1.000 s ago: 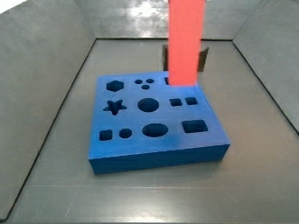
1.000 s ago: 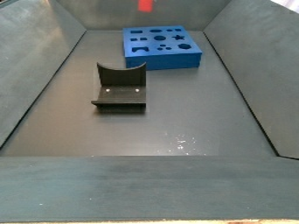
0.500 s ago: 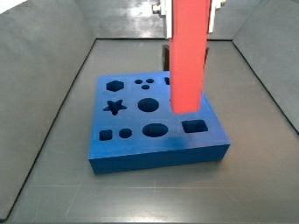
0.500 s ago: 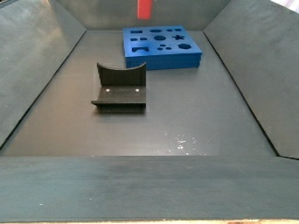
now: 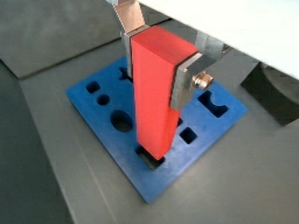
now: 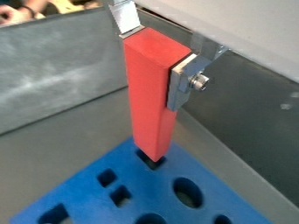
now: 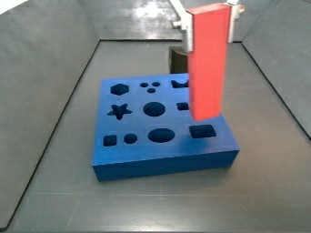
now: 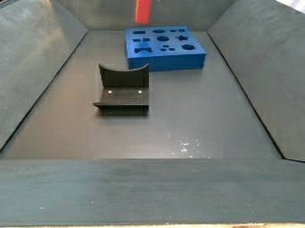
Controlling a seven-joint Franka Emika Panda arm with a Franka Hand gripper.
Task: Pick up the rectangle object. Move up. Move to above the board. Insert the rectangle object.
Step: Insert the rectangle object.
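My gripper [image 7: 206, 11] is shut on the top of the rectangle object [image 7: 208, 64], a tall red block that hangs upright. Its lower end is over the right side of the blue board [image 7: 134, 136], above a dark rectangular hole [image 7: 203, 132]. In both wrist views the silver fingers [image 5: 186, 80] [image 6: 183, 80] clamp the block [image 5: 155, 105] [image 6: 149, 101], and its lower end hides most of a dark hole in the board [image 5: 111, 144] [image 6: 100, 201]. I cannot tell whether the tip touches the board. In a side view the block [image 8: 142, 11] is above the board [image 8: 167, 52].
The dark fixture [image 8: 123, 89] stands on the grey floor [image 8: 179, 134] behind the board, and its edge shows in a wrist view [image 5: 274, 87]. Sloping grey walls [image 7: 67, 91] enclose the floor on all sides.
The red block has moved from the back edge of the board toward its right front and lower. The gripper's fingers have come into the side view.
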